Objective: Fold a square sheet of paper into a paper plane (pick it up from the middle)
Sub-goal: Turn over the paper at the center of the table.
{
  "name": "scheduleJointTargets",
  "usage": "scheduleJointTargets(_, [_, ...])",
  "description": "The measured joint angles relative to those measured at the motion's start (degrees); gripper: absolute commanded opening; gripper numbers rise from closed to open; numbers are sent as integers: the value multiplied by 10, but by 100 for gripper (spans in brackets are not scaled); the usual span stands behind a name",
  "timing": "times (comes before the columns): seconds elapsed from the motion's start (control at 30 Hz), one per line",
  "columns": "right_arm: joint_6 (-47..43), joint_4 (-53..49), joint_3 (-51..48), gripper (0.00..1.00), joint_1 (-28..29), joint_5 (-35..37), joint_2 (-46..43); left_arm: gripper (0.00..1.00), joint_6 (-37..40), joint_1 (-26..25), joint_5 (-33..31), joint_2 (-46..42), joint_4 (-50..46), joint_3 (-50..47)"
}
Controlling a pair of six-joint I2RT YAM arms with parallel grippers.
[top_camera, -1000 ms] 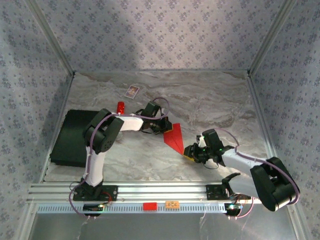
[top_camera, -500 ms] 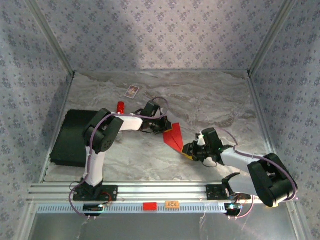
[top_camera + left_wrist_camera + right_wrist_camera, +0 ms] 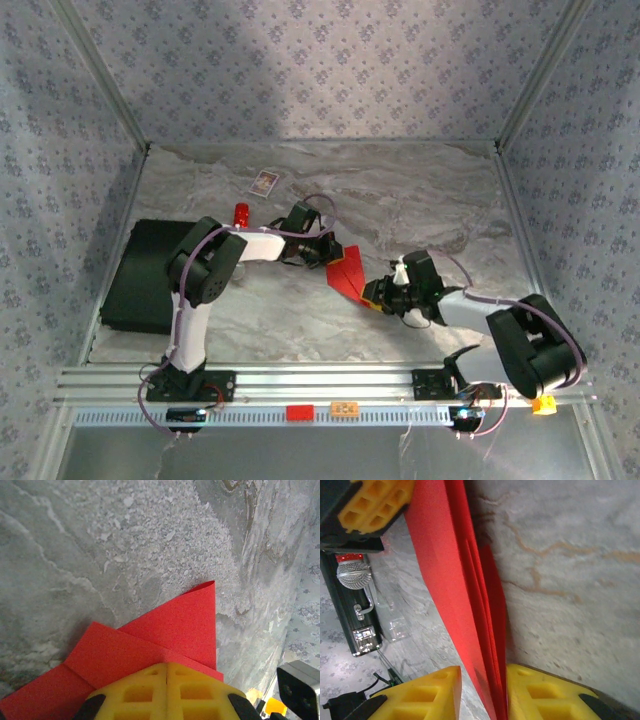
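Folded red paper sits near the middle of the tabletop, its narrow end pointing toward the near edge and its layers partly raised on edge.

Left gripper is at the paper's far end. Its yellow fingers are pressed together, pinching the wide end of the folds.

Right gripper is at the narrow near end. One yellow finger sits on each side of the upright layers and only one touches them, not yet a pinch, with bare table showing between the other and the paper.

Black case lies at the left edge, with the red stick with silver ball tip just beyond it. Small printed card lies near the far edge, well apart from the paper.
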Motion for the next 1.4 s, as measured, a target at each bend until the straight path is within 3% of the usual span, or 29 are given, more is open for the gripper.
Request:
scheduleJointTargets(0.23, [-1, 28, 4, 24, -2, -8, 23, 0, 0, 0, 0, 0, 1, 0])
scheduleJointTargets(0.37, [-7, 31, 4, 16, -4, -9, 23, 2, 1, 0, 3, 0, 6, -2])
scheduleJointTargets(0.5, [-16, 32, 4, 10, -4, -12, 23, 10, 9, 1, 7, -1, 7, -3])
scheduleJointTargets(0.63, [-25, 31, 4, 8, -5, -14, 20, 26, 18, 1, 10, -9, 9, -5])
scheduleJointTargets(0.87, [-61, -34, 19, 8, -5, 3, -44, 38, 34, 0, -22, -74, -3, -38])
scheduleJointTargets(0.97, [-84, -73, 32, 8, -3, 26, -92, 39, 48, 0, -49, -119, -13, -47])
scheduleJointTargets(1.17, [-148, -188, 85, 8, 17, 104, -178, 30, 77, 0, -116, -210, -26, -68])
scheduleJointTargets(1.4, [-209, -305, 155, 8, 68, 228, -215, 28, 90, 0, -180, -274, -35, -111])
